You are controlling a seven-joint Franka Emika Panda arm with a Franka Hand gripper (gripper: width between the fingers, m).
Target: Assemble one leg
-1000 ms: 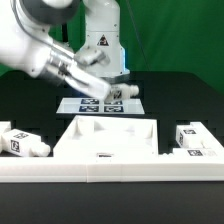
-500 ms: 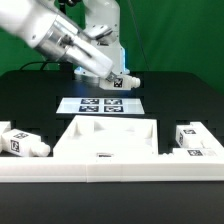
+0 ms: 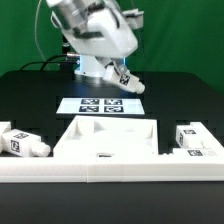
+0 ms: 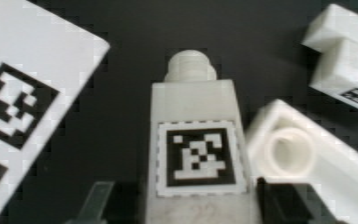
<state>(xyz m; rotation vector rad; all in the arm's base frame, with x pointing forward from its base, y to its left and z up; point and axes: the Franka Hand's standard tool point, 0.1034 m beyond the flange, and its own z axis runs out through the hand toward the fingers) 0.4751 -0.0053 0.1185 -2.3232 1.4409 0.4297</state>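
Observation:
My gripper is shut on a leg, a small white post with a black-and-white tag, and holds it tilted in the air behind the marker board. In the wrist view the leg runs between my fingers with its tag facing the camera and its narrow rounded end pointing away. Three more legs lie on the table, one at the exterior view's left and two at its right.
A large white square tray-like piece lies at the front of the black table. The wrist view shows the marker board, a white part with a round hole and another tagged white piece at the top right.
The arm has swung up and toward the exterior view's right, lifting the leg from just above the marker board to higher behind it.

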